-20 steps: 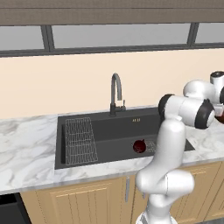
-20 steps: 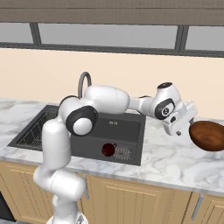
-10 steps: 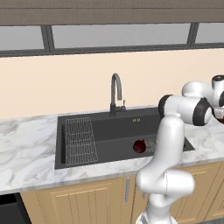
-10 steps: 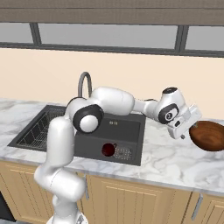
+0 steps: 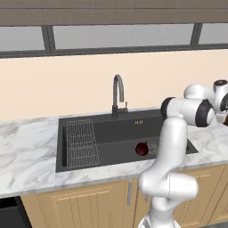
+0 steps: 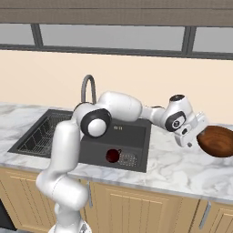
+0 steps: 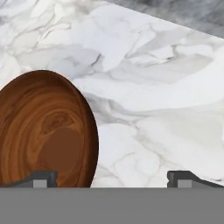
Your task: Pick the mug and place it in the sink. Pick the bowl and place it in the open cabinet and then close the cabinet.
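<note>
Hand [image 6: 196, 134] swung nearer bowl [image 6: 217, 141] — jaws spread wide, released, one fingertip [image 7: 41, 178] over bowl rim.

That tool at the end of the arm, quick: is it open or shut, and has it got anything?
Tool: open, holding nothing; its fingertips stand wide apart, one at the bowl's rim, the other over the marble counter.

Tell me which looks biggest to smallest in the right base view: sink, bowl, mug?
1. The sink, though the arm covers part of it.
2. The bowl, cut off at the picture's edge.
3. The mug, small, sitting inside the sink.
</note>
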